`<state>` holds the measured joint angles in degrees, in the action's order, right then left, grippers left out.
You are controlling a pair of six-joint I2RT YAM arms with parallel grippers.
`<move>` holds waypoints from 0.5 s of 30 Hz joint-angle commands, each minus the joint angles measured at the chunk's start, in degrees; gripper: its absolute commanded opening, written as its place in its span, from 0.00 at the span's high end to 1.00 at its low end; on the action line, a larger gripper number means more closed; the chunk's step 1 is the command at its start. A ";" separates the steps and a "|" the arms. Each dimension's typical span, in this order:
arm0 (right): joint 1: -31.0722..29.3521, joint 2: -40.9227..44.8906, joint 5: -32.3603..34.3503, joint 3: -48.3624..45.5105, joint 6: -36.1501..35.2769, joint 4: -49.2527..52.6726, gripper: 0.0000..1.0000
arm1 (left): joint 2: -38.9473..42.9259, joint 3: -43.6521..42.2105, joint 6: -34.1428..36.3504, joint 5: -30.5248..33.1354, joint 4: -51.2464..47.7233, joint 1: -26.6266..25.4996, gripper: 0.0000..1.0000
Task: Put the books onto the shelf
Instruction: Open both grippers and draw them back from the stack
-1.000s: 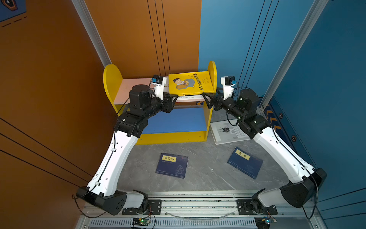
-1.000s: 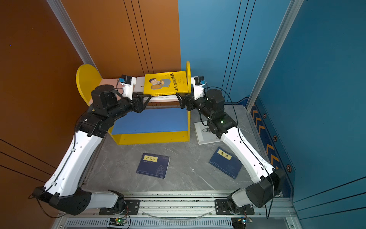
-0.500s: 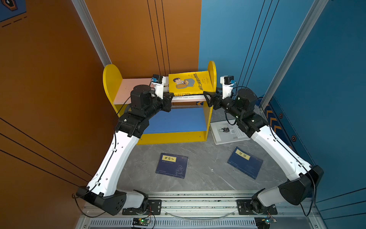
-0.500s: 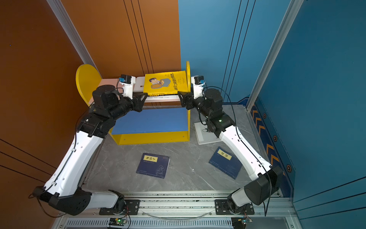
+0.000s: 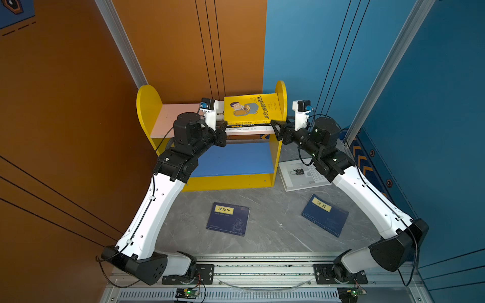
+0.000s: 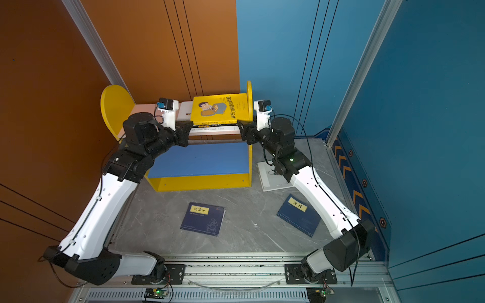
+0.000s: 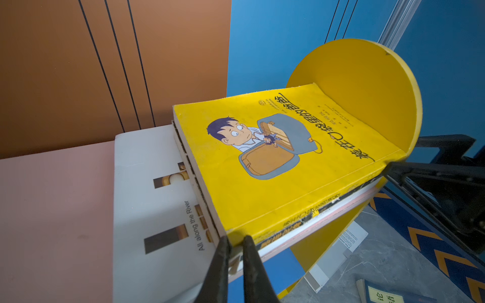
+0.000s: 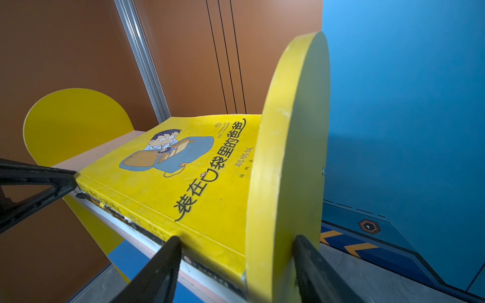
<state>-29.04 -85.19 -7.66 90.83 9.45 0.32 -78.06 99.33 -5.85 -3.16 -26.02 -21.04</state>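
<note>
Sitting at yellow book (image 7: 262,183) corner (spine edge), left claw (image 7: 235,238) clenched; right claw (image 8: 236,238) parted, straddling shelf panel (image 8: 288,157).

Left arm (image 5: 157,210) first: a long white shell link, dotted with small dark holes. At seven o'clock in both top views it ends in a chunky black shoulder housing (image 5: 139,265) with dimples, and a black cable (image 5: 103,265) loops out beside it. Towards eleven o'clock come boxy black joints and a round black motor drum (image 5: 187,126). Then there's a white camera block (image 5: 210,110) with a blue tag. Right arm (image 5: 367,196) mirrors it: white link, black housing at five o'clock, thin black cable trailing, a green light (image 6: 290,159) on the elbow. Left gripper (image 7: 235,240): slim, black, tapered fingers. Right gripper (image 8: 236,240): the same matte black, with triangular cut-outs.
</note>
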 commanded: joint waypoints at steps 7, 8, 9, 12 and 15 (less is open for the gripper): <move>-0.23 3.62 1.39 -0.32 0.67 0.40 0.18 | 5.57 -3.85 -2.68 1.60 2.76 -0.83 0.57; -0.23 4.59 1.72 -0.89 0.67 0.90 0.15 | 6.44 -4.05 -3.27 1.58 2.49 -0.84 0.51; -0.31 5.80 1.94 -1.58 0.62 1.60 0.12 | 7.48 -4.22 -3.97 1.57 1.95 -0.93 0.45; -0.79 9.50 2.30 -4.67 0.98 2.90 0.05 | 10.79 -5.66 -6.29 1.49 0.91 -1.49 0.34; -1.81 13.43 2.77 -8.55 2.32 4.17 0.03 | 14.77 -9.34 -9.77 2.55 0.62 -2.51 0.27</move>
<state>-29.85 -75.33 -5.96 84.73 10.59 2.42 -66.24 92.36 -11.73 -2.28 -24.97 -22.57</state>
